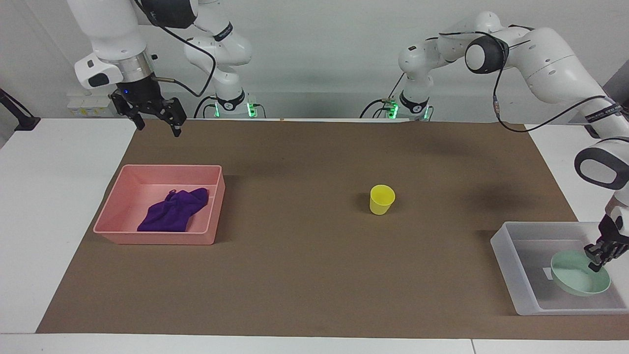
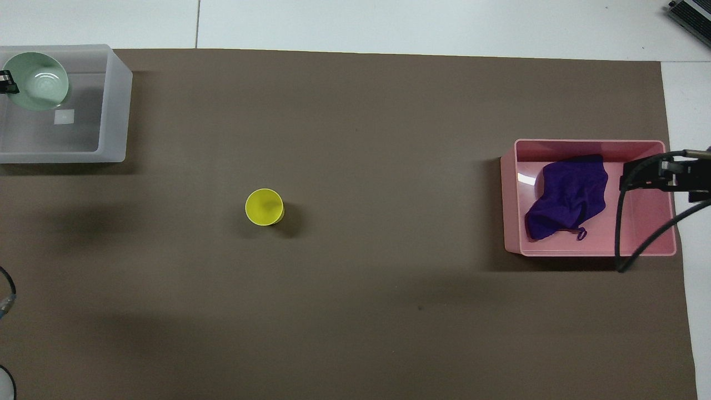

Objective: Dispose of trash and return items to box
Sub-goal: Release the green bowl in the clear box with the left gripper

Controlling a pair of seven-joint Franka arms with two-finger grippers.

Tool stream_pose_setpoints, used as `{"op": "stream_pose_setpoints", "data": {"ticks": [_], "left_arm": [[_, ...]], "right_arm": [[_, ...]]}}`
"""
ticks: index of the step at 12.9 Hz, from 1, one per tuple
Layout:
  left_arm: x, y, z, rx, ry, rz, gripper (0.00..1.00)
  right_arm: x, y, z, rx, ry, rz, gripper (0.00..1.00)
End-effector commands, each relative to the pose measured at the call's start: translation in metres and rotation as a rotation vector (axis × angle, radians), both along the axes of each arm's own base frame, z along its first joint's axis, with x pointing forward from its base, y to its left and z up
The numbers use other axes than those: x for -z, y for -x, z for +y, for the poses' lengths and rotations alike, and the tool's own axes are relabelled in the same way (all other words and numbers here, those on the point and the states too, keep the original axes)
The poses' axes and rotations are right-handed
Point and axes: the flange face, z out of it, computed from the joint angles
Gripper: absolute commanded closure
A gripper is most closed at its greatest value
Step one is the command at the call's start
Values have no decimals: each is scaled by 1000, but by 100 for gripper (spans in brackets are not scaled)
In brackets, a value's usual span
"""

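Note:
The purple cloth (image 1: 172, 216) (image 2: 566, 203) lies crumpled in the pink bin (image 1: 157, 240) (image 2: 589, 143) at the right arm's end. My right gripper (image 1: 159, 129) (image 2: 630, 172) hangs open and empty high over that bin. The yellow cup (image 1: 382, 199) (image 2: 264, 206) stands upright on the brown mat, mid-table. The mint-green bowl (image 1: 577, 280) (image 2: 41, 89) sits tilted inside the translucent box (image 1: 511, 265) (image 2: 114, 111) at the left arm's end. My left gripper (image 1: 597, 258) (image 2: 6, 83) is shut on the bowl's rim.
A brown mat (image 1: 304, 275) covers most of the white table. A white label (image 2: 64, 116) marks the box's base beside the bowl. The right arm's black cable (image 2: 625, 233) dangles over the pink bin.

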Motion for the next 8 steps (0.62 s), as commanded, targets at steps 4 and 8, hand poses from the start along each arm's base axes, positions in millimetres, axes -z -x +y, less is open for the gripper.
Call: {"op": "stream_pose_setpoints", "data": {"ticks": [4,8], "left_arm": [[1,-1,2,6,-24,-7,100],[2,-2,2,6,-27,-13,100]], "right_arm": [[-15,11,-30,-16,-62,14,0],[-12,16,-29,-46,-66,39,0]]}}
